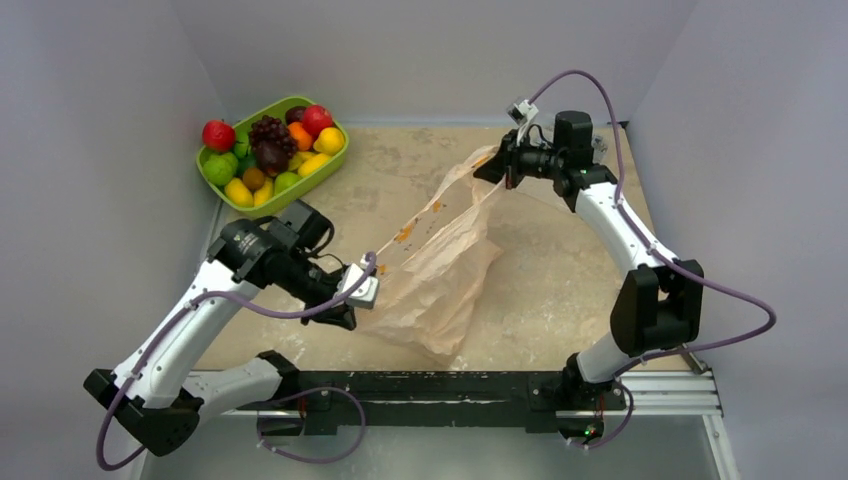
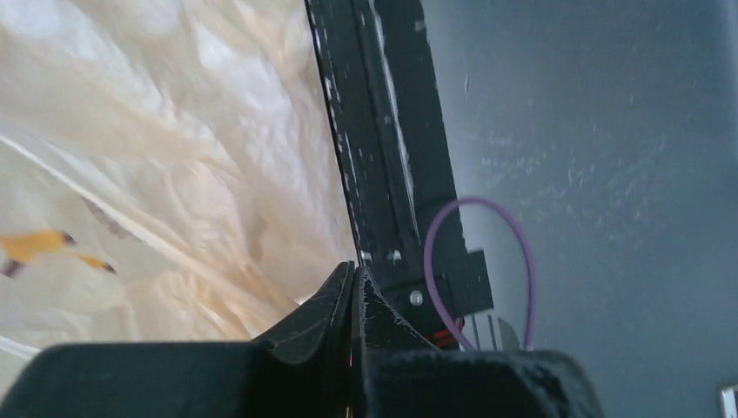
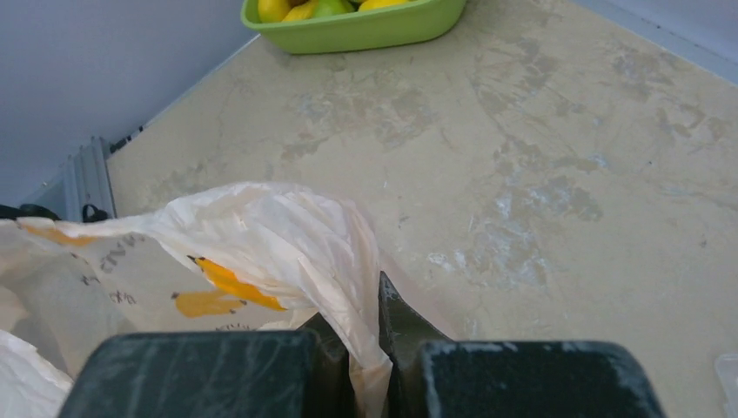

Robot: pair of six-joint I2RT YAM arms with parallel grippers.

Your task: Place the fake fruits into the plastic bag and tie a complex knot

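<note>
The fake fruits [image 1: 290, 150], with a purple grape bunch [image 1: 268, 133], lie heaped in a lime-green tray [image 1: 331, 165] at the back left; a red one [image 1: 218, 134] sits at its left rim. The peach plastic bag [image 1: 445, 270] is stretched across the table's middle between both grippers, its body sagging to the table. My right gripper [image 1: 503, 165] is shut on the bag's upper edge [image 3: 278, 226], which passes between its jaws [image 3: 370, 326]. My left gripper [image 1: 350, 312] is shut at the bag's near-left edge [image 2: 174, 131], jaws pressed together [image 2: 357, 279]. No knot shows.
The black base rail [image 1: 450, 385] runs along the near edge and shows in the left wrist view [image 2: 392, 131] with a purple cable loop [image 2: 479, 261]. Grey walls close in the left, back and right. The tray's corner shows in the right wrist view [image 3: 365, 30].
</note>
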